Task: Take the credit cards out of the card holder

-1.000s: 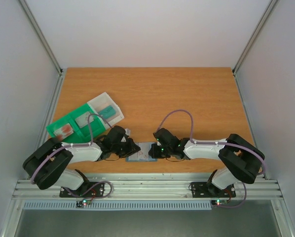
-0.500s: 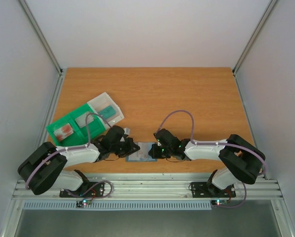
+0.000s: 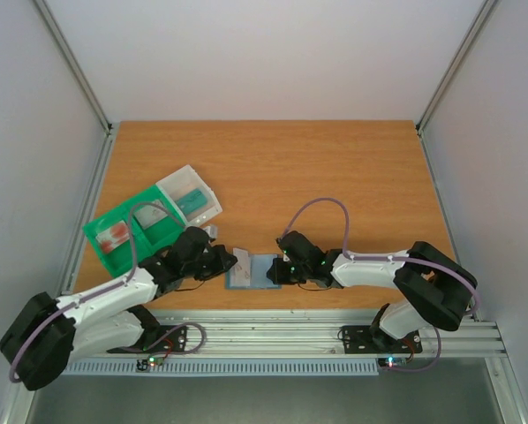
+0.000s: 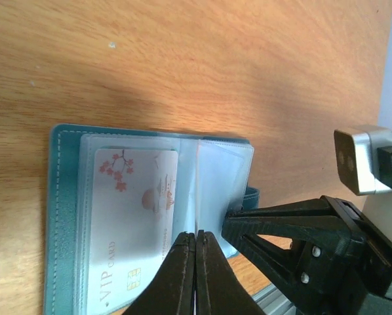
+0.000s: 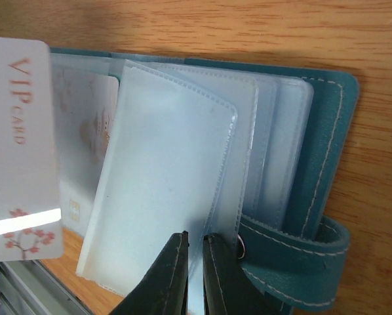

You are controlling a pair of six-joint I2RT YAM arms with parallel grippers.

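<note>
Over the stitched card holder (image 5: 327, 131), left fingers (image 4: 179, 275) pinch a card (image 5: 22, 144) (thin, glossy).

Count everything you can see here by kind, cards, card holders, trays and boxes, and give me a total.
Cards: at least 4, the lifted card in the left pincer, the sleeved card and two in the green tray
Card holder: 1
Green tray: 1
Clear box: 1
Total: at least 7
</note>
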